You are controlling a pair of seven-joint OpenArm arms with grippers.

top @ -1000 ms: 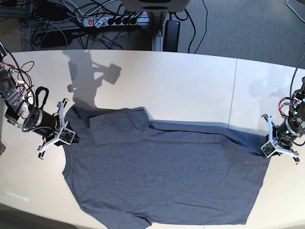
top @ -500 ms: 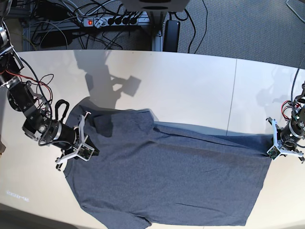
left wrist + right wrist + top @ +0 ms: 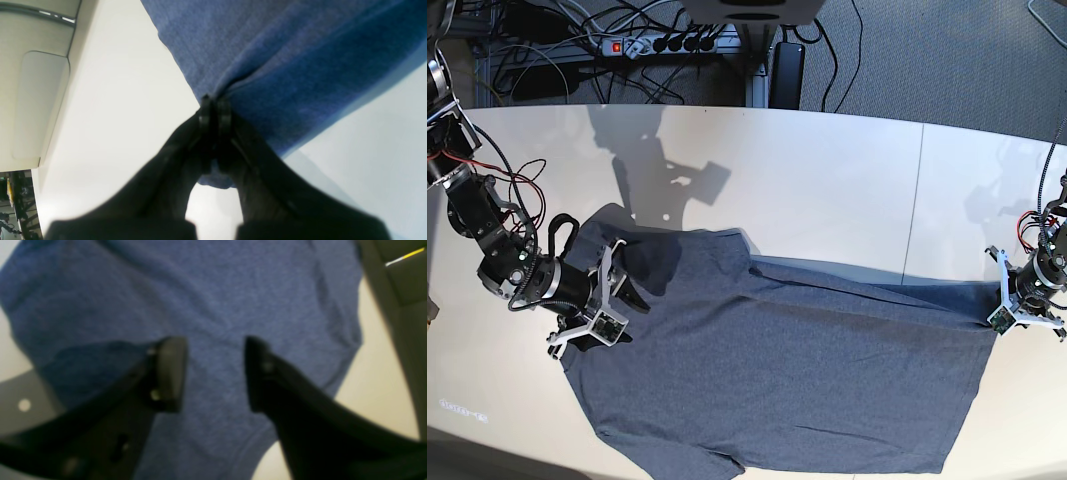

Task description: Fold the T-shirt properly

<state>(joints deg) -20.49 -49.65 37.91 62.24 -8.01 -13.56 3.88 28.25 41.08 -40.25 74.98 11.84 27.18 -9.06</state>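
Two grippers are seen: the left gripper [image 3: 215, 113] is closed on the T-shirt [image 3: 777, 370] edge, while the right gripper [image 3: 215, 373] is held open, seemingly just above the cloth.

My right arm [image 3: 502, 250]: black segmented body, red and black cables; white-framed right gripper [image 3: 612, 300], black fingers [image 3: 168, 373].

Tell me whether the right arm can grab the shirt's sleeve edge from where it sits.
Probably yes. The right pincer hangs open directly over the T-shirt near its sleeve end, with nothing between its fingers and the cloth. The left pincer is clamped on the far corner, well clear.
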